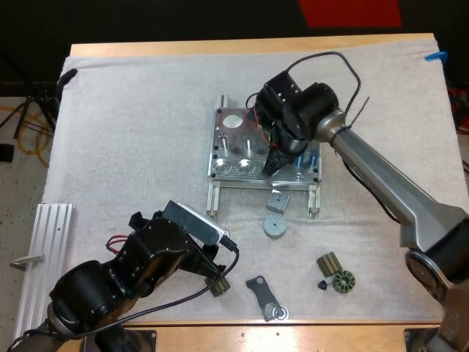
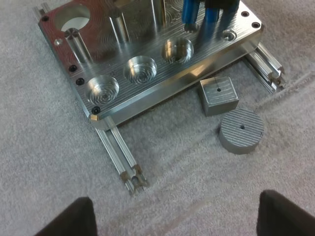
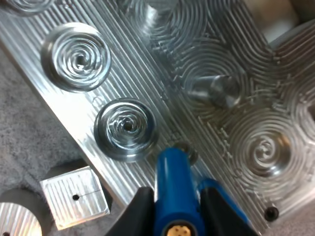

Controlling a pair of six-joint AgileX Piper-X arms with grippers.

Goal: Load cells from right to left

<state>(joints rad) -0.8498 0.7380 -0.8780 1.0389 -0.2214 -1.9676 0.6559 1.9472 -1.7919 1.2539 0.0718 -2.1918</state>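
The metal fixture (image 1: 233,150) lies mid-mat, with three empty round pockets (image 2: 140,69) along its front edge. My right gripper (image 1: 272,165) hangs over the fixture's front right part, shut on a blue cylinder (image 3: 173,189). The cylinder's lower end is just above a small hole, beside the rightmost empty pocket (image 3: 125,128). Another blue cylinder (image 3: 224,199) stands in the fixture right behind it, near the right end (image 1: 312,155). My left gripper (image 2: 172,216) is open over bare mat in front of the fixture, high at the near left (image 1: 211,273).
A square metal block (image 1: 278,200) and a round disc (image 1: 274,226) lie just in front of the fixture. Small dark parts (image 1: 335,273) and a flat bracket (image 1: 265,297) lie near the front edge. An aluminium rail (image 1: 44,257) lies at the left.
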